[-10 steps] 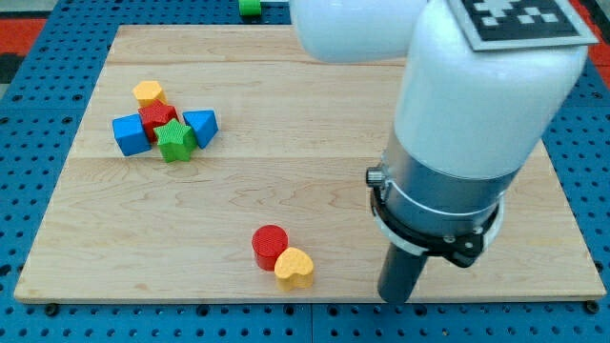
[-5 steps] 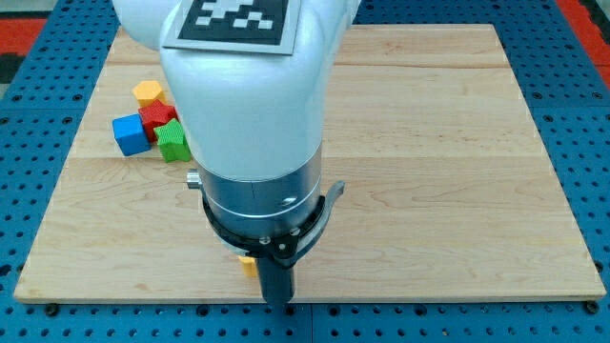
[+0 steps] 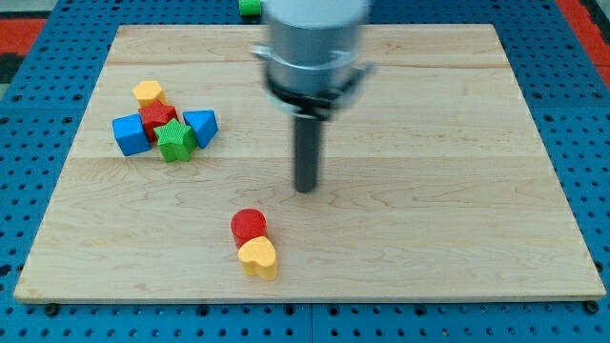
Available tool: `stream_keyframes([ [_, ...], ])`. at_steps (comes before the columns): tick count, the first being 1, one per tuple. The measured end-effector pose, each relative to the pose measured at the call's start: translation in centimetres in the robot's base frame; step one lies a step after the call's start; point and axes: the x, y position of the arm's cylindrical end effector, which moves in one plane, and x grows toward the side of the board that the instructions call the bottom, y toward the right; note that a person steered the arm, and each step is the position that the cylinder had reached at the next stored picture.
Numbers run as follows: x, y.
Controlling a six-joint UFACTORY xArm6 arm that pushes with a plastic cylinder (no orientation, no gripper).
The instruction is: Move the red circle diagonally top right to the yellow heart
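Observation:
The red circle [image 3: 249, 226] lies near the view's bottom, left of centre. The yellow heart [image 3: 257, 256] touches it just below and slightly right. My tip [image 3: 305, 188] moves over the board above and to the right of the red circle, apart from both blocks.
A cluster sits at the view's upper left: a yellow block [image 3: 148, 92], a red block [image 3: 157, 117], a blue cube [image 3: 131, 134], a green star [image 3: 175, 140] and a blue triangle [image 3: 201, 125]. A green block [image 3: 250, 6] lies beyond the wooden board's top edge [image 3: 191, 29].
My tip swept from the view's bottom right to the left along the bottom edge, then up to the middle. The red circle and yellow heart shifted left; the heart now sits below the circle.

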Motion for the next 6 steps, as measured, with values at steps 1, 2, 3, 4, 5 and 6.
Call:
stream_keyframes([
  [1, 0.5, -7.5],
  [2, 4.9, -8.8],
  [3, 5.5, -9.3],
  [4, 6.7, -6.2],
  [5, 7.7, -6.9],
  [6, 8.0, -4.2],
])
